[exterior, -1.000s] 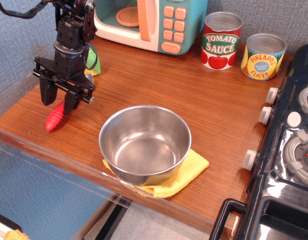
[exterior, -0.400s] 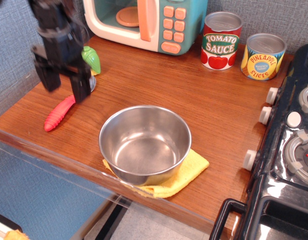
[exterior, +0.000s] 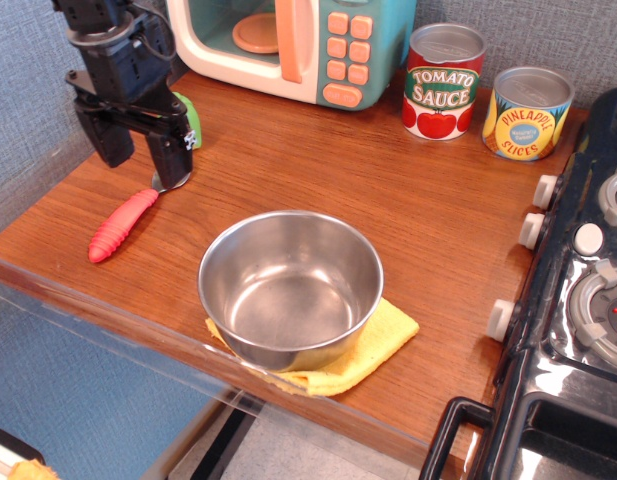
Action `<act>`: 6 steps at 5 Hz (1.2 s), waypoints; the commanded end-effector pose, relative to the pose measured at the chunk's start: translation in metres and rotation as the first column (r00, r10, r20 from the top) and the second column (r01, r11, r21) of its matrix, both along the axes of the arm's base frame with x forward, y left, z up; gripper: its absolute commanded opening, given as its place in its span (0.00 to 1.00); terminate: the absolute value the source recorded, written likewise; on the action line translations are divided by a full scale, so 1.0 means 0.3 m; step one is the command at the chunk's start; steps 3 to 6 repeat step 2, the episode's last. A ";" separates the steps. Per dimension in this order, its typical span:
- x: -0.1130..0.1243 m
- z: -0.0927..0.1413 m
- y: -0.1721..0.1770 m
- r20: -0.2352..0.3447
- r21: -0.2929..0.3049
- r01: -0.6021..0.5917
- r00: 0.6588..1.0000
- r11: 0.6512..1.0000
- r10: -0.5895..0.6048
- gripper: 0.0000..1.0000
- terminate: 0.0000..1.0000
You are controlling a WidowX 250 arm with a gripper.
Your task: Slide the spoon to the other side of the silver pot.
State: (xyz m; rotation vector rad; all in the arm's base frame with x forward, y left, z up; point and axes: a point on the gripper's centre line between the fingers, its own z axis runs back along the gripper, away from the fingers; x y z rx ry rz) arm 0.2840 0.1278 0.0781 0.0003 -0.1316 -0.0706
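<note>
The spoon (exterior: 122, 224) lies on the wooden counter to the left of the silver pot (exterior: 290, 285). Its ribbed red handle points toward the front left edge. Its silver bowl is mostly hidden behind my right finger. The pot stands upright on a yellow cloth (exterior: 373, 350) near the front edge. My gripper (exterior: 142, 160) hangs above the spoon's bowl end, raised off the counter, jaws open and empty.
A toy microwave (exterior: 293, 45) stands at the back. A tomato sauce can (exterior: 443, 82) and a pineapple slices can (exterior: 527, 113) stand at the back right. A green toy (exterior: 188, 120) sits behind my gripper. A black stove (exterior: 578, 300) borders the right side.
My gripper let go of the spoon's handle and rose up and back. The spoon stays on the counter left of the pot, slightly shifted.
</note>
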 end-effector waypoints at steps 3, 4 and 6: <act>-0.016 0.071 0.008 0.028 0.016 0.002 1.000 1.000 -0.003 1.00 1.00; -0.016 0.071 0.008 0.028 0.016 0.002 1.000 1.000 -0.003 1.00 1.00; -0.016 0.071 0.008 0.028 0.016 0.002 1.000 1.000 -0.003 1.00 1.00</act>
